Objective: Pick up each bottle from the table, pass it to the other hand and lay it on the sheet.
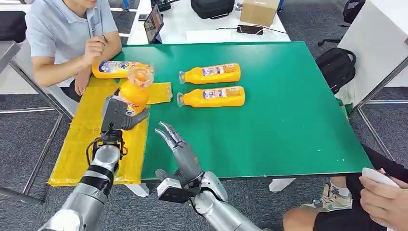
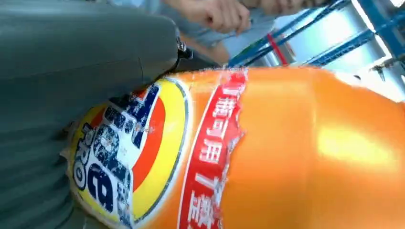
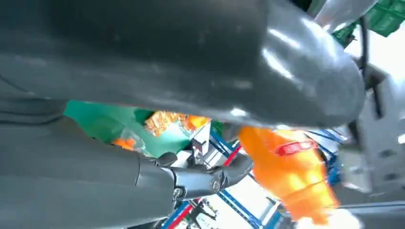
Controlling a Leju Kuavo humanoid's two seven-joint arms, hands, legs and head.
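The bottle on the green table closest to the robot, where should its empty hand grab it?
Probably around the fat middle of the nearest bottle, coming down from above. It lies flat on its side on the green table, cap end toward the yellow sheet, apart from the other bottle behind it, leaving room for fingers. The right hand is open and nearby.
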